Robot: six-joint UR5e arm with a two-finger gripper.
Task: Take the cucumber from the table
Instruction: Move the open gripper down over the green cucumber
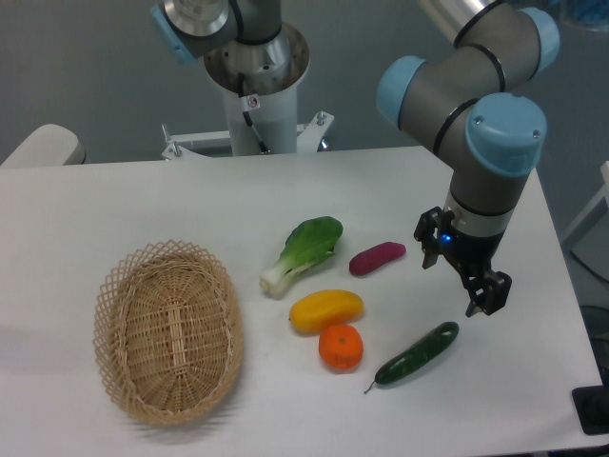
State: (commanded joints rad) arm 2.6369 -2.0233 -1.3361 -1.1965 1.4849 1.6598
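The cucumber [417,354] is dark green, glossy and slim, with a thin stem tip pointing down-left. It lies diagonally on the white table [143,200] near the front right. My gripper [457,275] hangs from the arm just above and behind the cucumber's right end. Its two dark fingers [485,293] are spread apart with nothing between them, and they do not touch the cucumber.
An oval wicker basket [168,331] stands at the front left. A bok choy [303,253], a purple-red vegetable [377,258], a yellow fruit [326,310] and an orange [341,347] lie left of the cucumber. The robot base [255,95] is at the back edge.
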